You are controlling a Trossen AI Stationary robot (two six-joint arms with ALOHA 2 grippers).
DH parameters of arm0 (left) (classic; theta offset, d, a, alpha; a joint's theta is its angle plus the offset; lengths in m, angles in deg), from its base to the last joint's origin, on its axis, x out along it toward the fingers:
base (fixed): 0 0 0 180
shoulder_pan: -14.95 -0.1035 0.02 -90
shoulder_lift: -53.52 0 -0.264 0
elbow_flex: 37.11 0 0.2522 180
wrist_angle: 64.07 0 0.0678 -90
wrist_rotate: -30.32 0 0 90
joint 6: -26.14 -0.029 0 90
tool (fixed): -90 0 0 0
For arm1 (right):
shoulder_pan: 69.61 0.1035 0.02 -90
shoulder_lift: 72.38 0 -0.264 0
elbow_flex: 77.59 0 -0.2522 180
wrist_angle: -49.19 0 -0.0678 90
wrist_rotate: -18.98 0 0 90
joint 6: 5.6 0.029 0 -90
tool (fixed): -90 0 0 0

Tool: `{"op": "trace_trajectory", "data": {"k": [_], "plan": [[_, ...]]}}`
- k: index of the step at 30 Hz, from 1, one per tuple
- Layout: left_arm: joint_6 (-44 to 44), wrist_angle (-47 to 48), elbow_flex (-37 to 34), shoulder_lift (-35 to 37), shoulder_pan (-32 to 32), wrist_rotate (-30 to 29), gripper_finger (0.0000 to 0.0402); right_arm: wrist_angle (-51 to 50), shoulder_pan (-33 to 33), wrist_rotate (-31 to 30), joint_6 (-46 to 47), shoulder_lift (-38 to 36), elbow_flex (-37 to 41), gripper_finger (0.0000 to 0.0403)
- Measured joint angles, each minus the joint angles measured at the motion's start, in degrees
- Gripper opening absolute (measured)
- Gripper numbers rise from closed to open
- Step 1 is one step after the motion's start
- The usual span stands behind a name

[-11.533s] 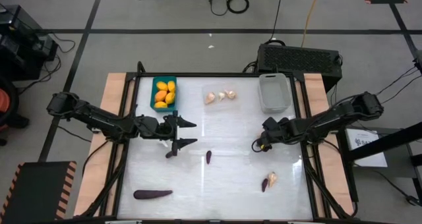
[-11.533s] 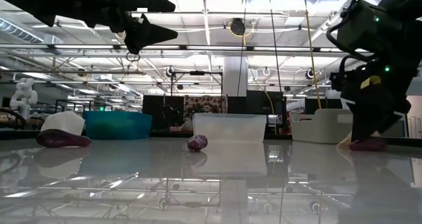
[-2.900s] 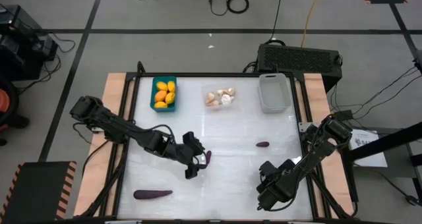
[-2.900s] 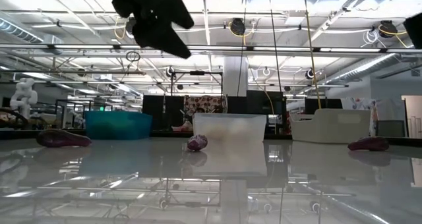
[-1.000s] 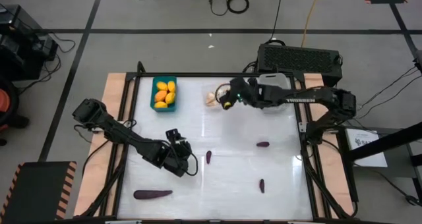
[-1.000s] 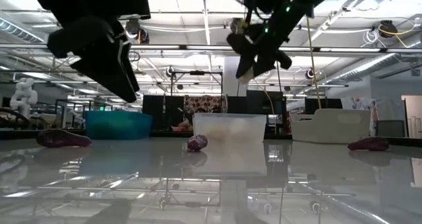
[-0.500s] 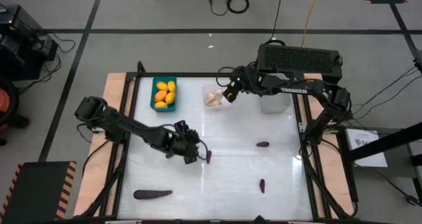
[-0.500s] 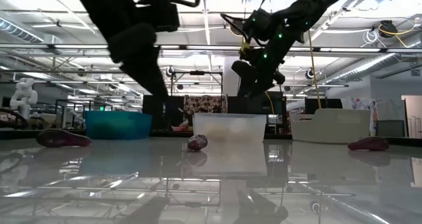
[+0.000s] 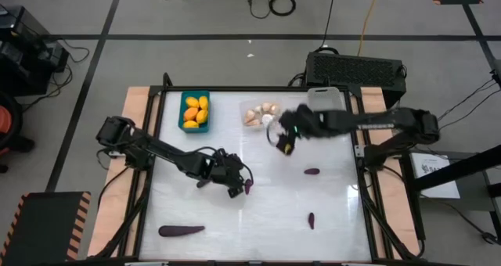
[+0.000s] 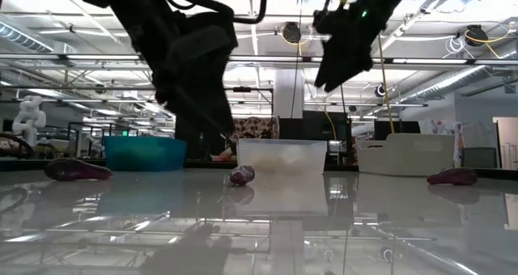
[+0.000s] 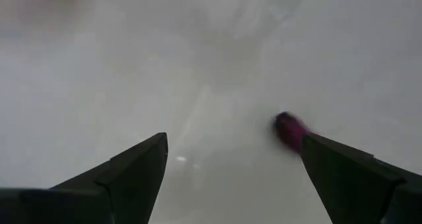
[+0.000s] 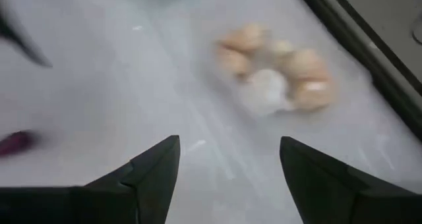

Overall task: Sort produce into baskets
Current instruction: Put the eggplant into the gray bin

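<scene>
**Left gripper closing in on the small eggplant piece**

My left gripper (image 9: 235, 186) sits low over the table (image 9: 274, 211) with its fingers spread wide and nothing between them; in the left wrist view the small purple eggplant piece (image 11: 290, 130) lies just beside one fingertip, not yet bracketed. In the high view that piece (image 9: 248, 185) rests near mid-table. It looks like a smooth, rounded hard-plastic toy, so I judge it light, stiff and prone to skid on this glossy, reflective surface. I would take it across its short middle, fingers squarely on either side.

My right gripper (image 9: 283, 143) hangs above the table, released and empty, near the clear tray (image 9: 252, 107) holding the cream garlic bulbs (image 12: 277, 76). The teal bin (image 9: 185, 99) holds the yellow-orange ovals (image 9: 196, 112). The translucent white-grey bin (image 9: 323, 109) looks empty. Four more eggplant pieces are unsorted: a long one (image 9: 182, 230), two small ones (image 9: 311, 171) and another (image 9: 311, 220).
</scene>
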Motion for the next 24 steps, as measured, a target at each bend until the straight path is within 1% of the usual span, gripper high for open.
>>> {"op": "trace_trajectory", "data": {"k": [1, 5, 9, 11, 13, 14, 16, 18, 24], "plan": [[1.2, -0.8, 0.0, -0.5, 0.3, 1.2, 0.0348, 0.1, 2.7, -1.3, 1.8, -0.5, 0.4, 0.0253], [3.7, -4.1, 0.0, -2.5, 1.0, 4.5, 0.0348, -0.9, 14.0, -10.2, 10.5, -2.5, 3.1, 0.0253], [6.6, -5.5, 0.0, -4.2, 1.5, 4.5, 0.0348, -0.2, 25.6, -18.4, 22.0, -2.7, 6.9, 0.0253], [8.0, -5.4, 0.0, -5.1, 1.5, 4.3, 0.0348, 2.3, 30.7, -20.7, 27.1, -2.2, 9.2, 0.0254], [8.1, -8.0, 0.0, -6.6, 1.5, 4.1, 0.0348, 3.6, 35.4, -22.6, 32.9, -2.0, 11.9, 0.0254], [8.0, -9.1, 0.0, -7.5, 1.5, 4.1, 0.0348, 4.1, 37.2, -23.7, 35.1, -2.0, 13.2, 0.0254], [7.4, -12.7, 0.0, -9.3, 1.5, 4.5, 0.0348, 6.2, 39.6, -24.1, 38.7, -2.0, 14.4, 0.0254], [6.0, -15.1, 0.0, -11.2, 1.3, 5.4, 0.0348, 4.9, 41.5, -24.3, 41.8, -2.2, 14.7, 0.0254], [3.7, -15.7, 0.5, -12.7, 0.8, 5.4, 0.0346, 5.5, 43.8, -24.6, 42.1, -2.2, 12.9, 0.0254]]}}
